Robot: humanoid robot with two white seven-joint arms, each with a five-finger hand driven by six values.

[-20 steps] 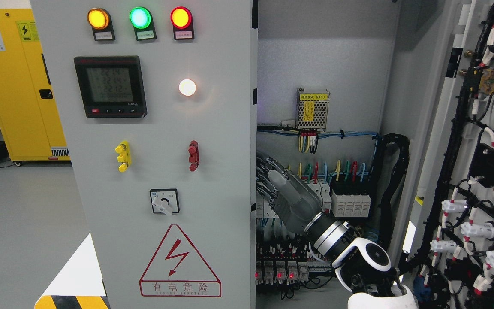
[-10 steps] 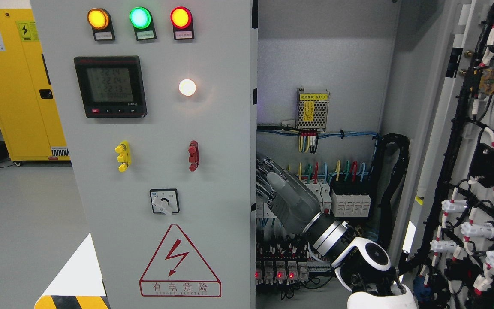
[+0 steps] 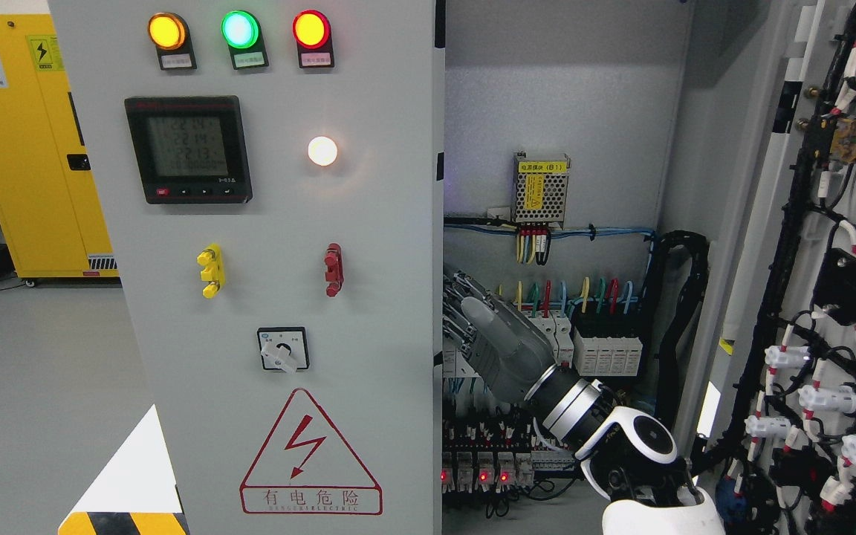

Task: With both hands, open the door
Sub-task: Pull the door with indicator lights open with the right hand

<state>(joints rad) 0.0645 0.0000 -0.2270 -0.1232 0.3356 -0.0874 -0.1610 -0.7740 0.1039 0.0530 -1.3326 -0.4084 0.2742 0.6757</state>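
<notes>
The grey left door (image 3: pixel 368 297) of the electrical cabinet carries four lamps, a meter, a rotary switch and a red warning triangle. It fills the left half of the head view, and its right edge runs down near the middle. My right hand (image 3: pixel 461 312) sits inside the cabinet, pressed up to that edge at mid height. Its tips are hidden behind the edge. The forearm (image 3: pixel 576 409) rises from the lower right. The right door (image 3: pixel 829 297) stands swung wide open at the far right, showing its wired inner side. My left arm is out of view.
Inside the cabinet (image 3: pixel 562 111) are a small power supply (image 3: pixel 541 189), a row of breakers (image 3: pixel 606 349) with coloured wires, and relays with red lights just below my hand. A yellow cabinet (image 3: pixel 19 148) stands at the back left on the grey floor.
The left door has shifted slightly to the left in the picture. My right hand has stayed at the door's edge and the forearm has moved a little left with it.
</notes>
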